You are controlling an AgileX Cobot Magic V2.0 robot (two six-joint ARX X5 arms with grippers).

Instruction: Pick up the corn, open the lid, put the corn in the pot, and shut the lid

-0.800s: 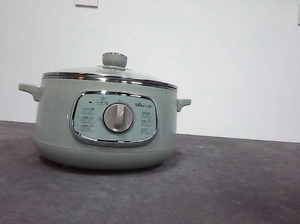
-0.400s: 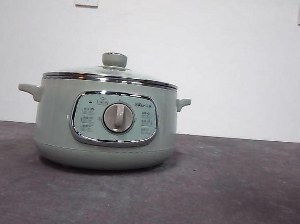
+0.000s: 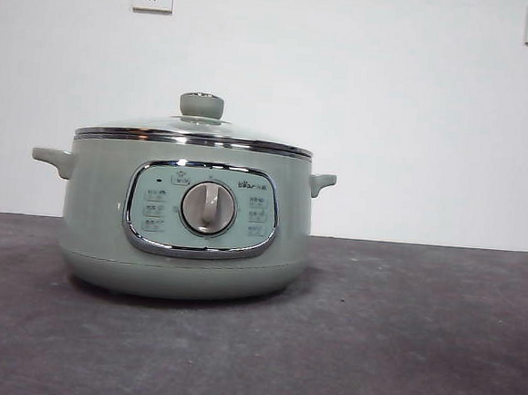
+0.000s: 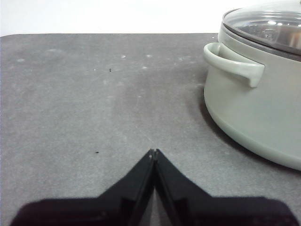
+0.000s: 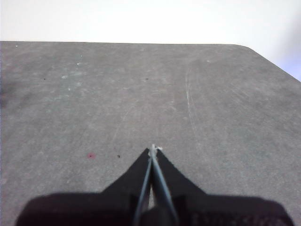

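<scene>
The pot (image 3: 186,219) is sitting left of centre in the front view, the lid (image 3: 194,130) seated on it. The corn is showing in no view — possibly inside already. The left gripper (image 4: 154,153) and right gripper (image 5: 152,149) are both pinched closed, holding nothing. Reaching blind is risking clipping the pot's handle (image 4: 233,63); the table (image 5: 141,84) is offering bare room up to its rounded corner.

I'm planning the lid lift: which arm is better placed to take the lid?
Probably left. The left gripper, shut, has the pot and lid close by in its view; the right gripper, shut, sees only table.
</scene>
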